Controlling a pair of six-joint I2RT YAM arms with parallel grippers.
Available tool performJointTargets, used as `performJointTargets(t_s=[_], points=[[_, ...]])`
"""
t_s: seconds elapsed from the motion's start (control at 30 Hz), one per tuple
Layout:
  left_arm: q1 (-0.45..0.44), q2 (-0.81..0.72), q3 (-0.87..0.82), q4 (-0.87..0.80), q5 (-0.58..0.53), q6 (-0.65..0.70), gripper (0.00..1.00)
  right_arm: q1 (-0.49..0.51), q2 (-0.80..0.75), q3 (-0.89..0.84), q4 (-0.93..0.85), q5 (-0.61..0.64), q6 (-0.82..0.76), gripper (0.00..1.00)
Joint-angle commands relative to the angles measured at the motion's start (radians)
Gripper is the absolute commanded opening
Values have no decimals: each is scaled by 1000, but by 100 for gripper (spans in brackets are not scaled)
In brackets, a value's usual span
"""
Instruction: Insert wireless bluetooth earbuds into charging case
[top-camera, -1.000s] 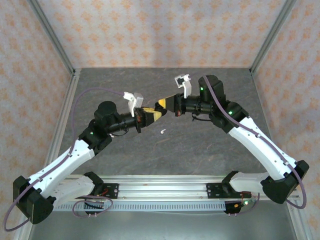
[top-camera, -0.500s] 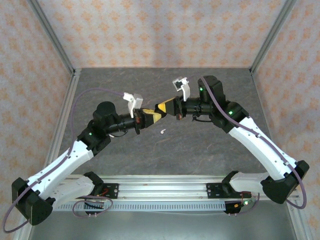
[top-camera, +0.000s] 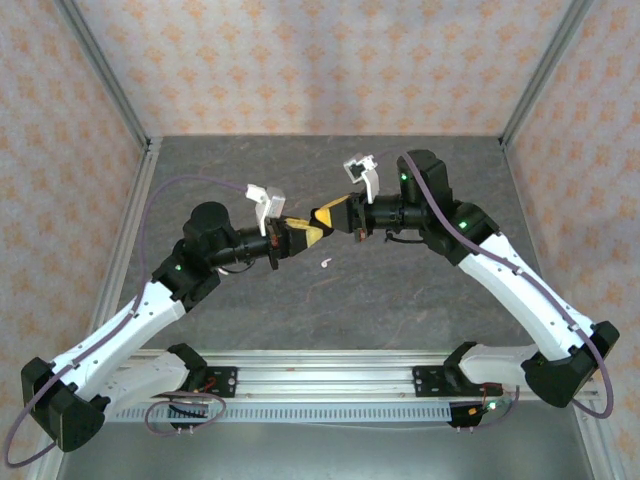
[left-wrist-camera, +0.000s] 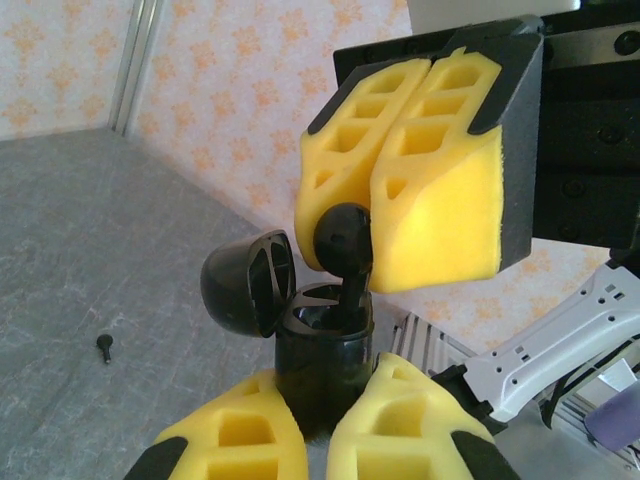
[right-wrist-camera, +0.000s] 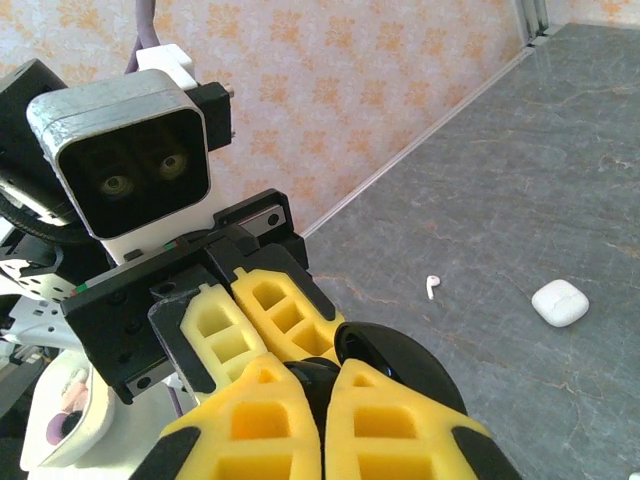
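You are viewing the grey worktop (top-camera: 400, 290), with the left arm (top-camera: 130, 320) and the right arm (top-camera: 510, 280) reaching inward and meeting above its middle. In the left wrist view, you are seeing the left fingers (left-wrist-camera: 240, 435) closing from both sides on the lower body of the black charging case (left-wrist-camera: 325, 350), which is standing upright between the yellow pads and clear of the worktop. Its lid (left-wrist-camera: 248, 287) is hanging open, hinged back to the left of the mouth. The right fingers (left-wrist-camera: 440, 210) are coming down from above, pressed almost together and pinching the black earbud (left-wrist-camera: 343, 238) by its rounded head. The stem is pointing down into the open mouth of the case; you cannot tell whether it is fully seated. In the right wrist view, you are seeing the white charging case (right-wrist-camera: 559, 302) lying closed on the worktop, well apart from both arms. The white earbud (right-wrist-camera: 432, 286) is lying loose near it, nearer the wall. In the left wrist view, the second black earbud (left-wrist-camera: 104, 345) is lying alone on the worktop, left of the held case.
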Motion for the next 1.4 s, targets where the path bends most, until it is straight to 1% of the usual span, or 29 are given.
performJointTargets(t_s=[0.0,0.17,0.23,0.57,0.77,0.87,1.0,1.17,1.37], points=[[-7,1,52,35,3,-20,0,8,12,25,-1,-80,-29,7],[-7,10,58,48,3,-26,0,7,23,16,-4,-115,-39,8],[-8,11,59,45,1,-27,0,7,28,16,-7,-126,-42,10],[-8,11,60,32,-23,-19,0,7,33,46,-29,-74,-42,33],[-8,6,60,13,-37,-5,0,7,20,62,-1,-38,-19,45],[-8,2,57,5,-47,4,0,7,9,75,11,7,6,48],[-8,-7,54,-27,-76,29,0,7,-7,102,7,100,24,53],[-8,-26,34,-52,-121,50,0,-6,-21,127,0,185,55,55],[-8,-29,21,-88,-160,63,0,-52,-21,144,-111,405,115,55]])
